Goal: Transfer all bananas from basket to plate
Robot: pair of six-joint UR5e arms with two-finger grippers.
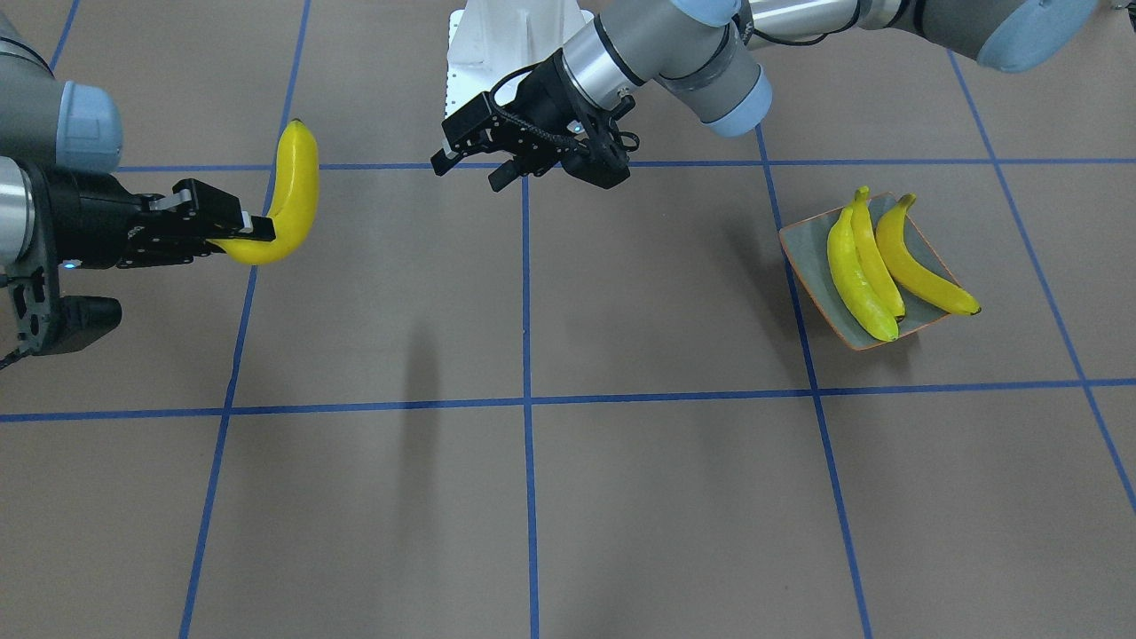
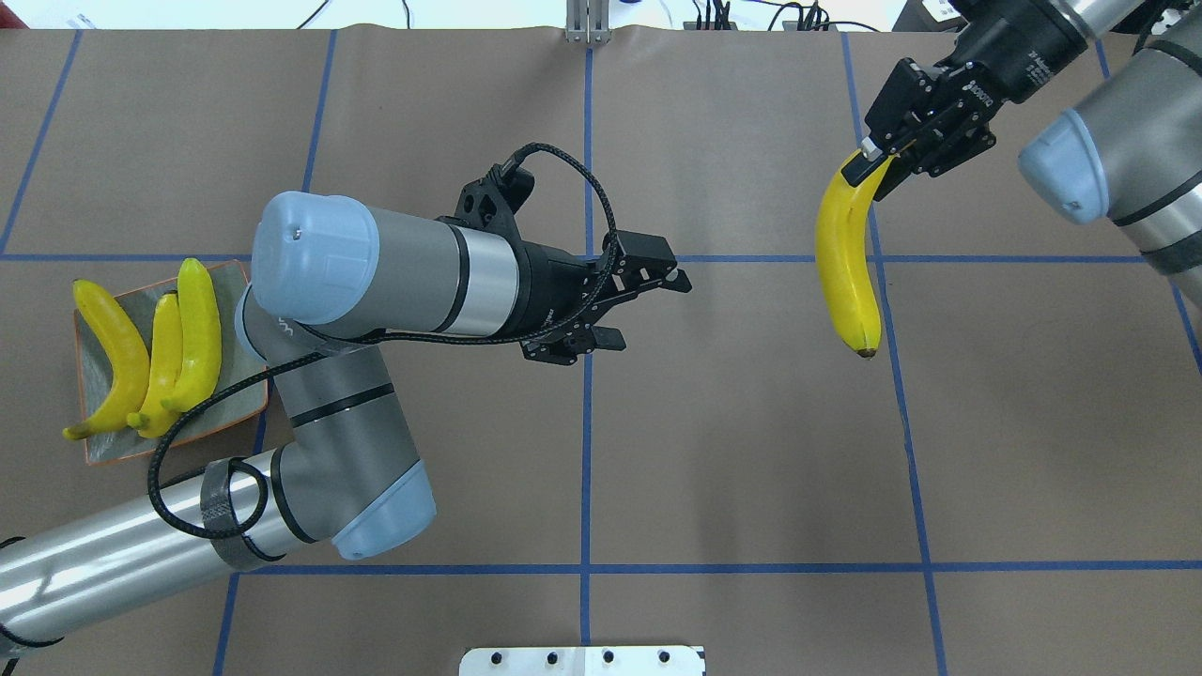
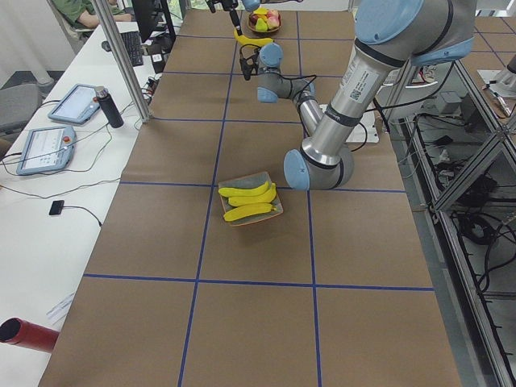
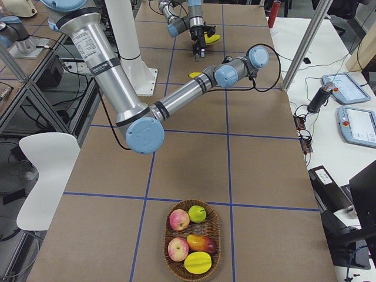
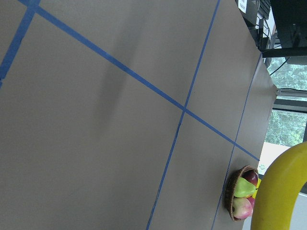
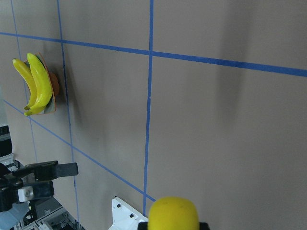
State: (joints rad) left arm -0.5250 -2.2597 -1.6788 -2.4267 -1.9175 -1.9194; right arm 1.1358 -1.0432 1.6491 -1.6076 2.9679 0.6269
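Note:
Three yellow bananas [image 1: 856,275] lie side by side on the grey-green plate [image 1: 803,257], which the overhead view shows at the table's left with its bananas [image 2: 197,329] on the plate [image 2: 235,404]. My right gripper [image 1: 257,232] is shut on the stem end of another banana [image 1: 293,195] and holds it in the air over the table's right half, where it hangs as the banana [image 2: 845,272] below the gripper [image 2: 869,164]. My left gripper [image 2: 650,310] hovers open and empty above the table's middle. The basket [image 4: 216,229] stands at the far right end.
The basket holds apples, a pear and other fruit. A white mounting plate [image 2: 582,660] sits at the robot's base. Beyond the far table edge a desk carries tablets [image 4: 357,125] and a dark bottle [image 3: 110,109]. Blue tape lines grid the brown tabletop.

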